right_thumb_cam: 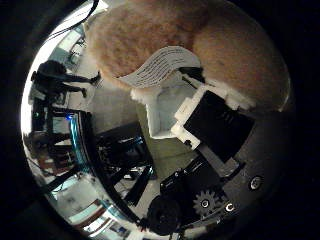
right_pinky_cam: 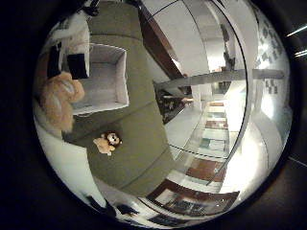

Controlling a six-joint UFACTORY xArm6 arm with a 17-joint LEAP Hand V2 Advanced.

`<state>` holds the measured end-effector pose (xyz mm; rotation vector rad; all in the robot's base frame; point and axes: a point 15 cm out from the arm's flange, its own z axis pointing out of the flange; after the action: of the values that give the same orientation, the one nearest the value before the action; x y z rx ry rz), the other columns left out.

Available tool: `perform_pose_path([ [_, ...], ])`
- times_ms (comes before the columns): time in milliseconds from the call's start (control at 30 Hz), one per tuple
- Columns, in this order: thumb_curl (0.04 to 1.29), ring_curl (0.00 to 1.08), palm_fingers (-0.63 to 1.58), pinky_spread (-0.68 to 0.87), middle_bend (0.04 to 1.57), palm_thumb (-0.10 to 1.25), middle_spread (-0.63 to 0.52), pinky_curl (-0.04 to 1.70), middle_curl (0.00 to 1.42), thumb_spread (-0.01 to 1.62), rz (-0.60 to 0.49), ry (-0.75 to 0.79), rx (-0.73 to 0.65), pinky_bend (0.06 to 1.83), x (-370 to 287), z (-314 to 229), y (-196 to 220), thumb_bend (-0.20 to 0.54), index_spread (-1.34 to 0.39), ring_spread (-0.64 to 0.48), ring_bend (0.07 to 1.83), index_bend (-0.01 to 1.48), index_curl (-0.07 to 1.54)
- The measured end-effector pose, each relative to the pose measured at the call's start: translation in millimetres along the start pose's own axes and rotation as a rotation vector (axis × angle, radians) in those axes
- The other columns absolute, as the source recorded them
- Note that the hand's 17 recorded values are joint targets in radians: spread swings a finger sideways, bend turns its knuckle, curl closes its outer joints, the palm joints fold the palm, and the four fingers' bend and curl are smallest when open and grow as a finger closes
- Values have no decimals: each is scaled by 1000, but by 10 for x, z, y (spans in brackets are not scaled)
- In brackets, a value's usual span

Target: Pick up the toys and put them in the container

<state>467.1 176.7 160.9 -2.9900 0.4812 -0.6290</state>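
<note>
The hand is curled around a tan plush above the white container, while a lion toy lies on the green surface.

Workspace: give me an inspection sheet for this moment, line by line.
Surface: olive green sofa cushions.
Job's things: tan plush toy in the hand, close to the palm, with a printed tag; small lion toy lying on the sofa; white container on the sofa, nothing seen inside.
Clutter: nothing seen.
Hand: right hand curled round the tan plush toy.
Cables: not noted.
Surroundings: indoor room with pale floor.
</note>
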Motion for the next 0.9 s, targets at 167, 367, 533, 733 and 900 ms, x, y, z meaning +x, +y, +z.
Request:
perform_pose_path([
  [167, 701, 934, 1122, -204, 1397, 1068, -109, 869, 727, 928, -8, -20, 1, 1360, -97, 119, -91, -16, -195, -269, 1253, 1216, 792],
  [367, 704, 934, 1121, -205, 1398, 1068, -109, 873, 727, 927, -22, -20, 42, 1358, -173, 222, -299, -16, -195, -269, 1254, 1208, 790],
  [533, 708, 935, 1120, -205, 1398, 1079, -109, 876, 728, 922, -20, -30, 52, 1357, -209, 331, -392, -15, -197, -269, 1254, 1204, 792],
  [733, 706, 933, 1116, -205, 1401, 1059, -109, 878, 728, 924, -36, -42, 69, 1355, -318, 468, -466, -23, -200, -267, 1250, 1191, 797],
  [900, 682, 888, 1079, -219, 1322, 932, -123, 835, 712, 877, -49, -43, 81, 1332, -346, 514, -501, -38, -226, -258, 1237, 1082, 786],
])
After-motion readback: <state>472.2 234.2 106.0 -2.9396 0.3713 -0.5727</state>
